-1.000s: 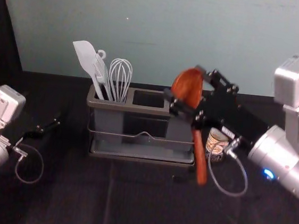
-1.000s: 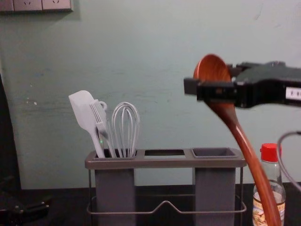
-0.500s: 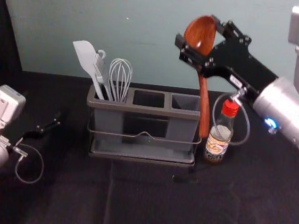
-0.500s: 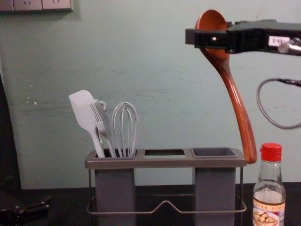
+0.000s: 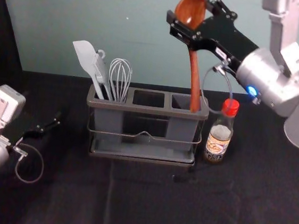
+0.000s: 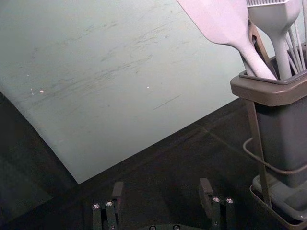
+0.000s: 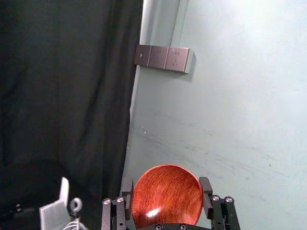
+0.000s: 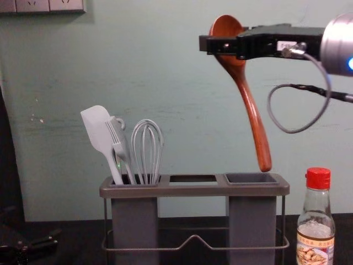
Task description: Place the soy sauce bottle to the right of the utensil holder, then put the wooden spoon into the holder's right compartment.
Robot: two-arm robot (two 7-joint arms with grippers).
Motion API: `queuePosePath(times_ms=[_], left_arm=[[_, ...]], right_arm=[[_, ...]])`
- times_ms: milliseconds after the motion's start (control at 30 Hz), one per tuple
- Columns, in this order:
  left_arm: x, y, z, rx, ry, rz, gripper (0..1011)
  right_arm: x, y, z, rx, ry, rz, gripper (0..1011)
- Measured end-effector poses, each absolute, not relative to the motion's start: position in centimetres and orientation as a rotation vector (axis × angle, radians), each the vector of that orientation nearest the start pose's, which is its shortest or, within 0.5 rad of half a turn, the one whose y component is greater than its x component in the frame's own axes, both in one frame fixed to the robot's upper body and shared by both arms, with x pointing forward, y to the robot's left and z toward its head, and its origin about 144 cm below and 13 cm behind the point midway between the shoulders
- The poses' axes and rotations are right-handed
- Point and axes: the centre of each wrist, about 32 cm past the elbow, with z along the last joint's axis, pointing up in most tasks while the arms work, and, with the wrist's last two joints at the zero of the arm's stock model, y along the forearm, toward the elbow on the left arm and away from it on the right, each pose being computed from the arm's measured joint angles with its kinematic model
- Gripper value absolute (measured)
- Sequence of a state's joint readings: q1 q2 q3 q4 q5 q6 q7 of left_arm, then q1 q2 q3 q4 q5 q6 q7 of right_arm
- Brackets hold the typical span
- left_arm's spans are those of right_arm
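One wooden spoon (image 8: pixel 253 113): tilt might snag it on right compartment's (image 8: pixel 252 221) 3 o'clock edge, ugh
Right end effector (image 5: pixel 188 9): pinching spoon, 1 o'clock
Left end effector (image 6: pixel 161 188): parked open, 9 o'clock

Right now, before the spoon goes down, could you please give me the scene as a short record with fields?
right gripper: raised, fingers on both sides of the spoon's bowl
wooden spoon: bowl up, handle slanting down, its end just above the right compartment
soy sauce bottle: upright, right of the utensil holder, red cap on
left compartment: spatula, brush and whisk
left gripper: idle at the left, fingers open
step open: spoon not yet inserted
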State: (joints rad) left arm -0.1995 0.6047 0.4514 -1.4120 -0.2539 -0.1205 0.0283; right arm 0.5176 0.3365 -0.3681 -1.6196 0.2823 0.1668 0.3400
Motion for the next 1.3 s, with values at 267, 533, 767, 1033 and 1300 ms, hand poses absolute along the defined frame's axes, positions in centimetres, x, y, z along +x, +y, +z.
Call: queuePosePath(times_ms=[267, 533, 767, 1033, 1300], left_arm=[[48.9, 31.0, 114.0, 0.304, -0.285, 1.248, 1011], [48.9, 31.0, 114.0, 0.304, -0.285, 1.248, 1012], [48.9, 31.0, 114.0, 0.304, -0.285, 1.248, 1012], [48.9, 31.0, 114.0, 0.304, -0.285, 1.248, 1011], [48.9, 31.0, 114.0, 0.304, -0.285, 1.248, 1011]], right_arm=[[57.0, -20.1, 132.1, 0.008, -0.336, -0.888, 839], [58.3, -20.0, 131.2, 0.003, -0.328, -0.878, 840], [58.7, -20.2, 130.6, -0.011, -0.324, -0.879, 840], [58.1, -21.0, 130.2, -0.020, -0.327, -0.863, 840], [56.4, -22.3, 130.6, -0.017, -0.357, -0.836, 839]])
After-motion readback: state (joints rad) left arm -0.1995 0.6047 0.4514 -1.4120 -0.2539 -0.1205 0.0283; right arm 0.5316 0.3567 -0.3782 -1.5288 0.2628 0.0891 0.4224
